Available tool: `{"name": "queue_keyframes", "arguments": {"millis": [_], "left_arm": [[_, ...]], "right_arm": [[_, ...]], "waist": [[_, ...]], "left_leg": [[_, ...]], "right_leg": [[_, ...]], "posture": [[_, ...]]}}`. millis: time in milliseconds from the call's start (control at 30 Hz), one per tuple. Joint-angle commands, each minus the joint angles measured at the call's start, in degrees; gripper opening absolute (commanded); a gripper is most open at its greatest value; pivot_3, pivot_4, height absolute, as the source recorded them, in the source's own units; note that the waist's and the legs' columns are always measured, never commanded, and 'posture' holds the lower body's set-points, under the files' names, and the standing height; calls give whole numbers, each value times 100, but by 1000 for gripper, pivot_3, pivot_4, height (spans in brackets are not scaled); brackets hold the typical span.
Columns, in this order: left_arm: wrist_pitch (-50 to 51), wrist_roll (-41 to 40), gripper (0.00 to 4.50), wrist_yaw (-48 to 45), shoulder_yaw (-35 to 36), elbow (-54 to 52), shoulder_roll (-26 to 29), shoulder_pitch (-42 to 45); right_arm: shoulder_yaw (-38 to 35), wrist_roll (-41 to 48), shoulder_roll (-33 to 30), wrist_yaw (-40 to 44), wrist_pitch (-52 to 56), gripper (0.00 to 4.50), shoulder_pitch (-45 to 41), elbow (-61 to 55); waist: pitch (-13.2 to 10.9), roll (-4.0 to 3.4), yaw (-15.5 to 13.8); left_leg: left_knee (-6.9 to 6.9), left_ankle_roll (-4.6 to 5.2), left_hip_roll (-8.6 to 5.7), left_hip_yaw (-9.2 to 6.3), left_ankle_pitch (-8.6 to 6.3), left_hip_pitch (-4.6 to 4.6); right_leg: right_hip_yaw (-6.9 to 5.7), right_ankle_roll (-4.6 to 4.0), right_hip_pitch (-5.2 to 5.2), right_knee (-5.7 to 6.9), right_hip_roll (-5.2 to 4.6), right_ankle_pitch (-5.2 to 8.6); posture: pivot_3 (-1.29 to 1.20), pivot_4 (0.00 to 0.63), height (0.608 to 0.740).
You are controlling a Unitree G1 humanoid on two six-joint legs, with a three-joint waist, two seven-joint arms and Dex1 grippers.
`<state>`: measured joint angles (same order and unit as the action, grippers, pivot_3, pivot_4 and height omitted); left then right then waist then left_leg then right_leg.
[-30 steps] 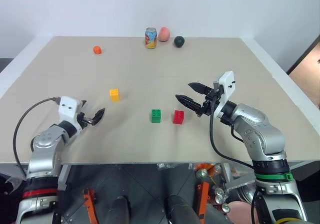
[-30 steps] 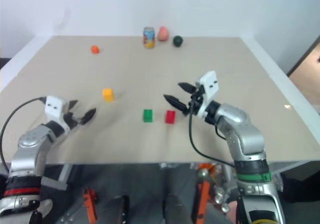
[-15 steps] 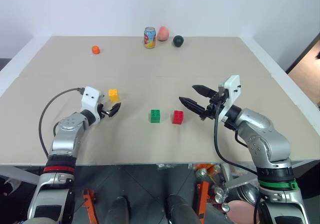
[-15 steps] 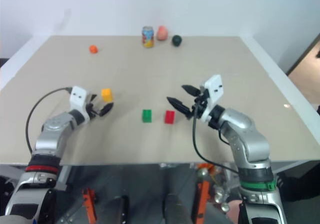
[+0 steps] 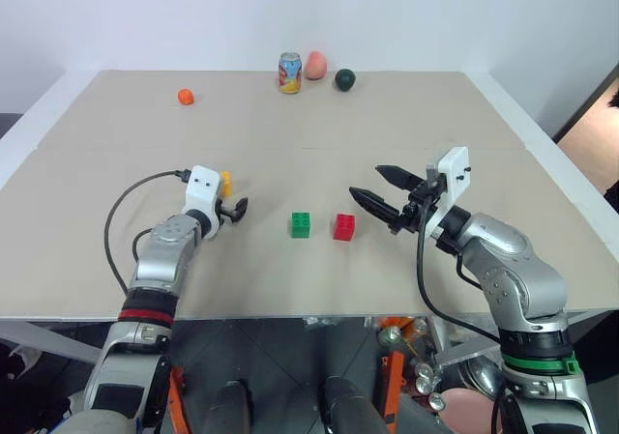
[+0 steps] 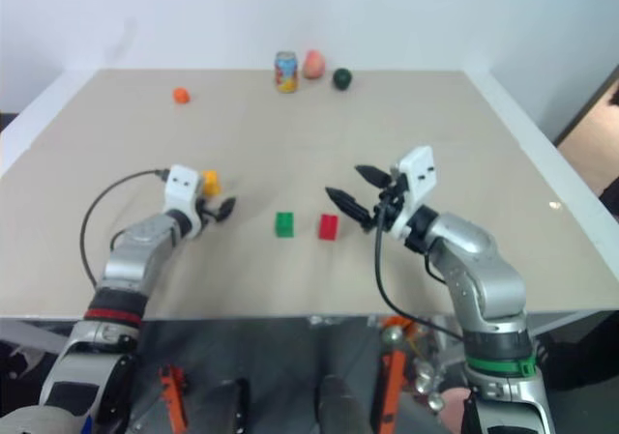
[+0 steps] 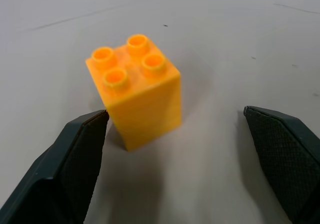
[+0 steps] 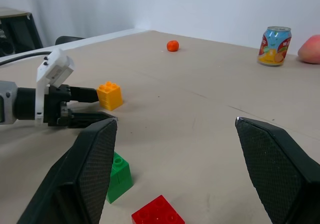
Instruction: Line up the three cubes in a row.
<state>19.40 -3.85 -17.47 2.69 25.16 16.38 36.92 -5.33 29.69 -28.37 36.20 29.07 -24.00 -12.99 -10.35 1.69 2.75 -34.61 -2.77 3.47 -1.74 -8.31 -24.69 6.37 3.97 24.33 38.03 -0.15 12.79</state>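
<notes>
Here, one line per thing on the table:

Left claw [image 5: 232, 208]: it is open, its two black fingers spread on either side of the yellow cube and gripping nothing. In the left wrist view one finger [image 7: 75, 154] sits just beside the cube's side; whether it touches cannot be told. The other finger stands apart from the cube, with bare table between them.

Yellow cube [image 7: 134, 89]: it stands upright on the table with its four studs up, between the left claw's fingers and nearer to one of them. It is well to the left of the other two cubes.

Right claw [image 5: 379, 196]: it is open and empty, held above the table with its fingers pointing toward the left arm. The red cube lies just beyond its fingertips and below them.

Red cube [image 5: 344, 226]: it rests on the table near the right claw's tips, just beside the green cube with a small gap between them.

Green cube [image 5: 301, 224]: it rests on the table between the red cube and the left claw, closer to the red one.

Table [image 5: 290, 144]: a tan top carrying all three cubes.

Far from both claws: a drink can [image 5: 291, 72], a pink fruit [image 5: 316, 65] and a dark green ball [image 5: 345, 79] stand by the back edge, and a small orange fruit [image 5: 185, 96] lies beyond the left claw.
</notes>
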Motion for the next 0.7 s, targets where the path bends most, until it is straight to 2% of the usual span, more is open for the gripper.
{"name": "queue_keyframes", "arguments": {"millis": [33,300,467,633,700], "left_arm": [[49,136,4471,359,39,213,-55,211],[99,120,4471,677,80,447,-231,292],[119,71,3025,763,136,452,-290,279],[176,82,1306,861,175,518,-306,296],[159,91,1298,850,153,580,-287,330]], "right_arm": [[-216,133,-22,-30,-15,3916,-1,-280],[-208,160,-40,-48,6,3916,69,-332],[-233,176,-63,-41,24,3916,76,-325],[-245,196,-80,-37,33,3916,76,-312],[-241,192,-91,-28,30,3916,75,-306]], "waist": [[0,0,1],[0,0,1],[0,0,1],[0,0,16],[0,0,23]], "left_leg": [[0,0,0,0,0,1],[0,-1,-1,-1,1,5],[-1,-4,-3,-1,4,10],[0,-1,-4,-4,6,25],[1,-1,-4,-4,6,28]], "right_leg": [[0,-1,0,0,0,0],[0,-6,-4,0,0,1],[1,-10,-6,0,-1,-5],[2,-24,-6,0,2,-18],[3,-27,-6,0,2,-21]], "posture": [[0,150,740],[0,150,740],[0,150,740],[0,150,740],[0,150,740]]}}
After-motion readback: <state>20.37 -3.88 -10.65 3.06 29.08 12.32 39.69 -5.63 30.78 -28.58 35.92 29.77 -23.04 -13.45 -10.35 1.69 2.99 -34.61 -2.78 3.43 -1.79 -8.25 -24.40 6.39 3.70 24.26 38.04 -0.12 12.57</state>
